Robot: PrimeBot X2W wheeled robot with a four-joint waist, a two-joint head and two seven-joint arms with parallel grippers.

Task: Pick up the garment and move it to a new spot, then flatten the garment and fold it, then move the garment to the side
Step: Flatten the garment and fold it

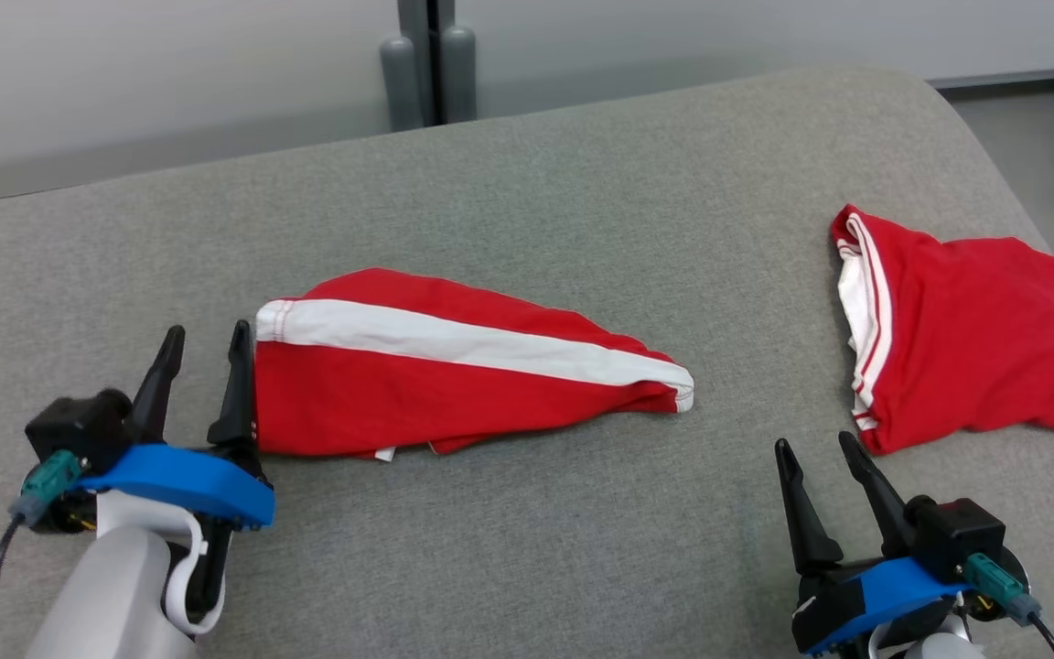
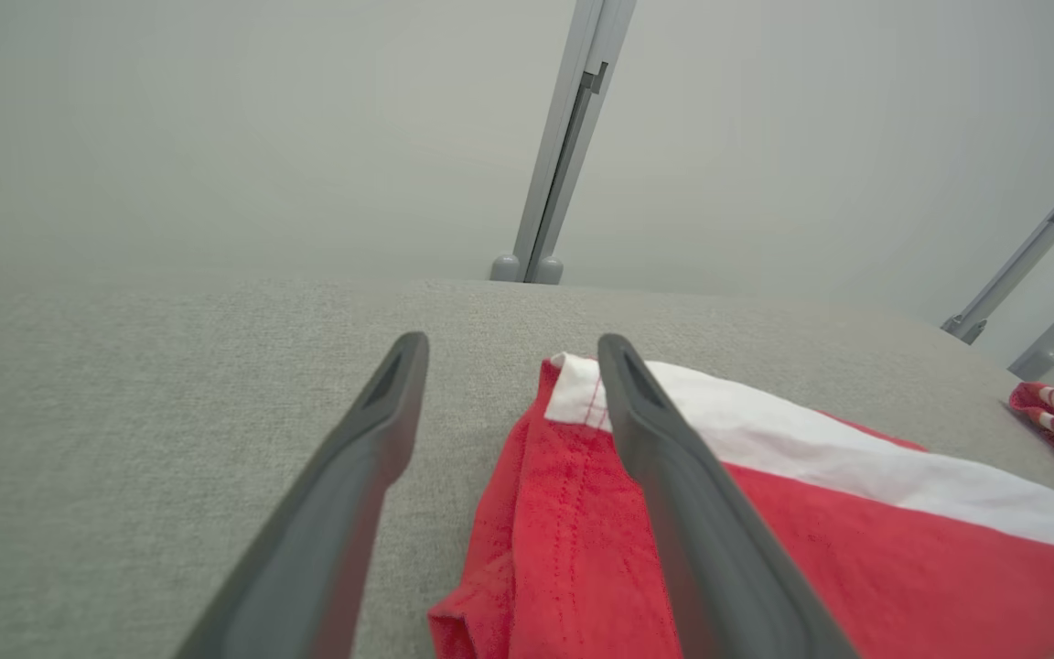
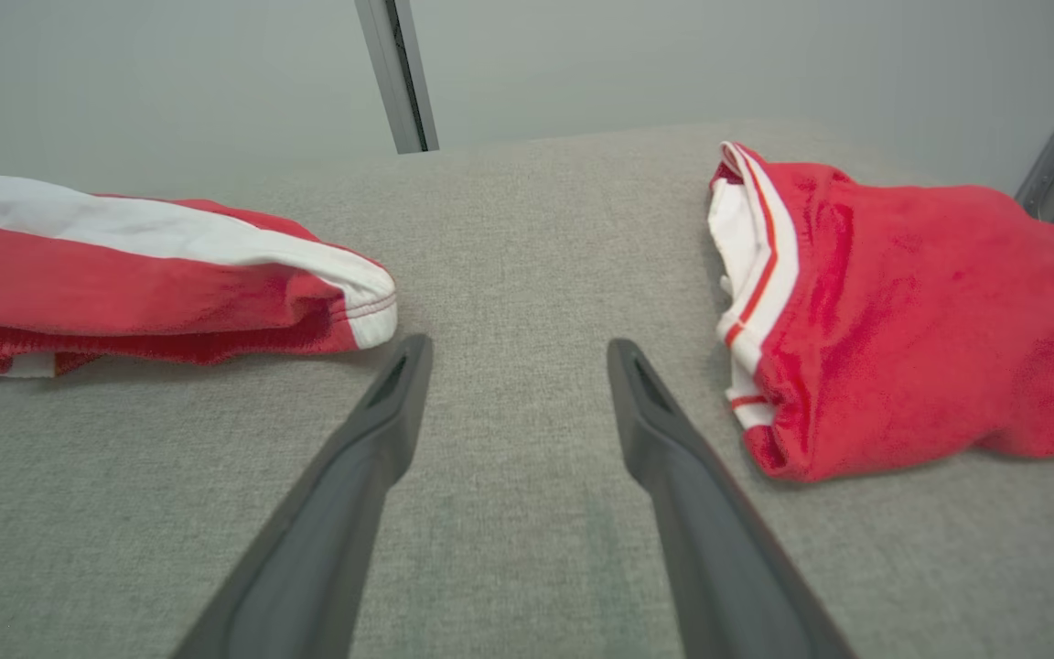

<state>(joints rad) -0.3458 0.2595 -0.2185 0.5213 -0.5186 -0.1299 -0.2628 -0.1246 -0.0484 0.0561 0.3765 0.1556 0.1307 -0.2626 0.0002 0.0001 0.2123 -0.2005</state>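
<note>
Altogether two lie apart: one striped garment [image 1: 417, 403], one folded garment [image 1: 975, 339].

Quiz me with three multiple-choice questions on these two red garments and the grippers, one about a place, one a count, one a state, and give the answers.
1. The left gripper is: A) at the left end of the folded red garment with the broad white stripe; B) raised high in the air; C) under that garment.
2. Red garments on the grey fabric surface: A) one; B) two; C) three.
3. The right gripper is: A) shut on cloth; B) open and empty; C) shut and empty.
Answers: 1 A, its fingers stand at that garment's left edge. 2 B, the striped one plus a red garment with thin white trim at the right. 3 B, its fingers stand apart over bare surface.
</note>
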